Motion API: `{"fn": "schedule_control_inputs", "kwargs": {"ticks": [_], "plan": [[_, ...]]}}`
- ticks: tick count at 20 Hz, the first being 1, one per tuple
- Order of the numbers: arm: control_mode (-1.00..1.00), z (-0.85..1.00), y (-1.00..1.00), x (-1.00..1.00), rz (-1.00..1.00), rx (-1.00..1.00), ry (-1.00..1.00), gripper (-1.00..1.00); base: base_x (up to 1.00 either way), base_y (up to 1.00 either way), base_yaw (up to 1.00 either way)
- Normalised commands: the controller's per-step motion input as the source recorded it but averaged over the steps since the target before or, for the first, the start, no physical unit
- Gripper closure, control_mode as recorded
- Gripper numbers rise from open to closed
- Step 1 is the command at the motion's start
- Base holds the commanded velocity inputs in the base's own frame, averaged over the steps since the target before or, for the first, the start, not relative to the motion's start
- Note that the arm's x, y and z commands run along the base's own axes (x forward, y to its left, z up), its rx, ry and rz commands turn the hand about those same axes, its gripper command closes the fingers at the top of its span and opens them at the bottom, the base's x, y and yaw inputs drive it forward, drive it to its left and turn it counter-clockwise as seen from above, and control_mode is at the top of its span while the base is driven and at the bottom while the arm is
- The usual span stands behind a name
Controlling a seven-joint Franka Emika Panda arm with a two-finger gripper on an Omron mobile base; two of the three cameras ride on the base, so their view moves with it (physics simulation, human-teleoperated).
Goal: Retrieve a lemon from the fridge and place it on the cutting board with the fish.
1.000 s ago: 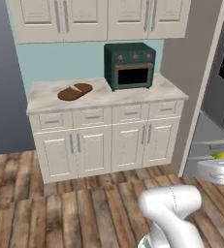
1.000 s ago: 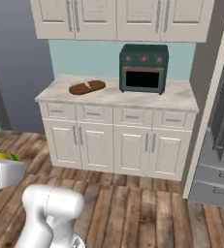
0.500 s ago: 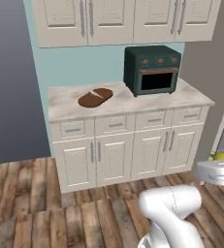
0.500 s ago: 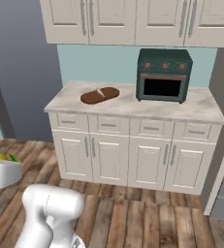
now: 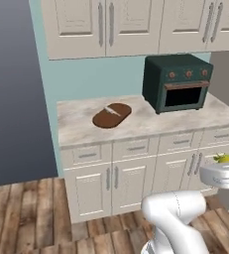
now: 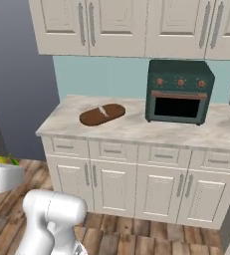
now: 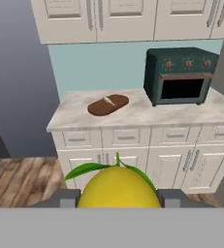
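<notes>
the whole picture has slid sideways, so the base drove. the gripper [image 7: 117, 202] squeezes the small round yellow lemon [image 7: 117, 190]. the oval dark brown wooden board [image 7: 108, 105] sits far ahead. a bump might shake the lemon loose.

- The lemon [image 7: 117, 188] has a smooth, matt yellow skin, with glossy-looking green leaves at its stem.
- The cutting board [image 5: 112, 115] looks like dark brown wood, matt and even; the fish [image 5: 112, 111] on it is a pale, thin sliver, too small to tell its texture.
- The counter [image 6: 131, 128] looks like polished stone, light beige with faint marbled veins.
- The toaster oven [image 6: 179, 91] has a dark green, painted-metal look, with a black glass door and coppery knobs.
- The cabinets [image 6: 116, 178] are cream-painted panels, matt, with brushed metal bar handles.
- The floor [image 5: 24, 218] is planked wood, brown with mixed, weathered tones.
- The wall [image 5: 96, 78] is flat, matt pale teal.
</notes>
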Motion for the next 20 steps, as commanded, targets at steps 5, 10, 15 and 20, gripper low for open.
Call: {"fn": "schedule_control_inputs", "kwargs": {"ticks": [5, 10, 15, 20], "plan": [[1.00, 0.00, 0.00, 0.00, 0.00, 0.00, 0.00, 1.00, 0.59, 0.40, 0.00], [1.00, 0.00, 0.00, 0.00, 0.00, 0.00, 0.00, 1.00, 0.60, 0.25, 0.00], [1.00, 0.00, 0.00, 0.00, 0.00, 0.00, 0.00, 1.00, 0.64, 0.12, 0.00], [1.00, 0.00, 0.00, 0.00, 0.00, 0.00, 0.00, 1.00, 0.62, 0.17, 0.00]]}}
